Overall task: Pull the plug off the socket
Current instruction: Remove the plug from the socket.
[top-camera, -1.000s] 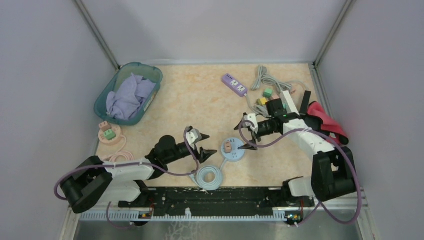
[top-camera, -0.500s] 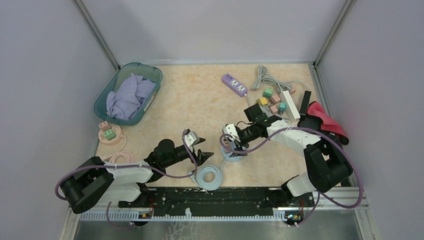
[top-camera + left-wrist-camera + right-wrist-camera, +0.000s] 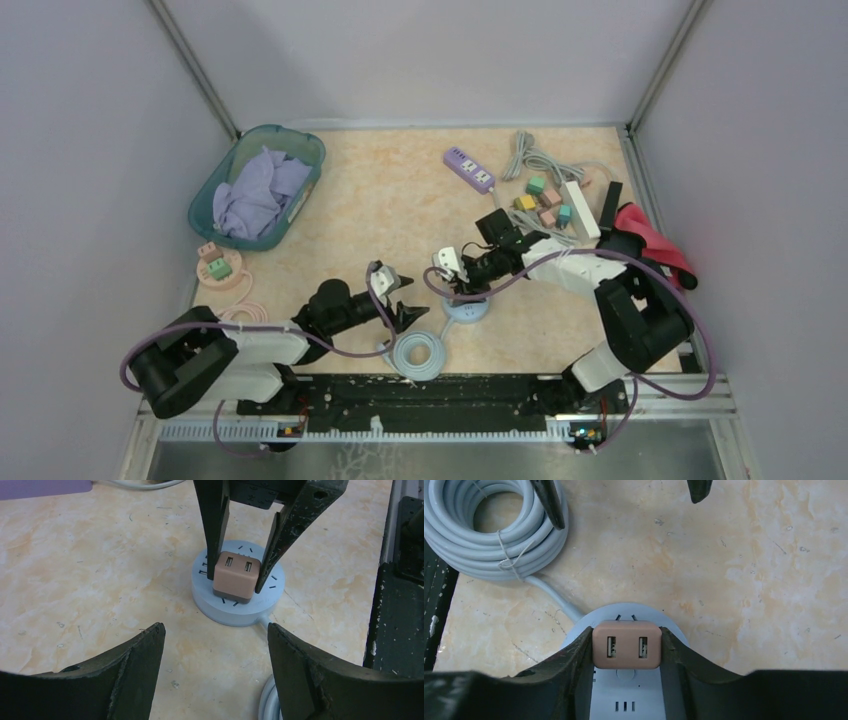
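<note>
A pinkish-brown plug [image 3: 626, 645] with two USB ports sits plugged into a round light-blue socket [image 3: 624, 697] on the table. My right gripper [image 3: 626, 632] is shut on the plug, one finger pressed on each side. The left wrist view confirms this: both dark fingers [image 3: 215, 540] clamp the plug [image 3: 234, 577] on the socket [image 3: 235, 614]. In the top view the right gripper [image 3: 455, 285] covers the plug above the socket [image 3: 470, 313]. My left gripper [image 3: 406, 302] is open and empty, just left of the socket and pointing at it.
The socket's grey coiled cable [image 3: 418, 353] lies near the front edge, under the left gripper. A teal basket with purple cloth [image 3: 258, 185] stands at back left, and a pink round socket [image 3: 217, 268] lies below it. Power strips [image 3: 468, 168], coloured plugs and a red cloth [image 3: 655, 243] lie at back right.
My right gripper has moved left and down over the socket and closed on the plug. The left gripper has barely shifted and stays open.
</note>
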